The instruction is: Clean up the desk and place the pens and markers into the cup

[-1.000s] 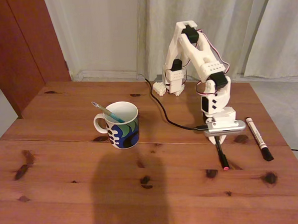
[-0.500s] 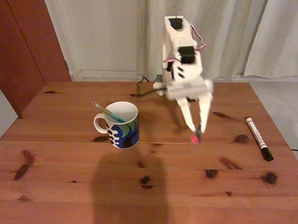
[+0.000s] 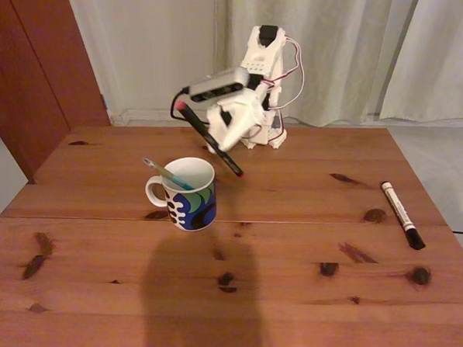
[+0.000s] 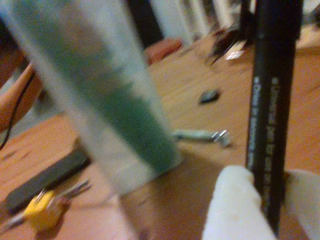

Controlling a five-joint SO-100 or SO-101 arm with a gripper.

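Between the white fingers [image 4: 235, 210] of the gripper [image 3: 223, 136], which are clamped on it, a thin black pen [image 3: 208, 137] hangs tilted in the air just right of the cup [image 3: 190, 193] in the fixed view, red-pink end up. Its barrel carries pale lettering, blurred in the wrist view. Inside the patterned mug leans a teal-green pen [image 3: 166, 173]. Far right on the desk [image 3: 282, 248] lies a white marker [image 3: 401, 213], black-capped.
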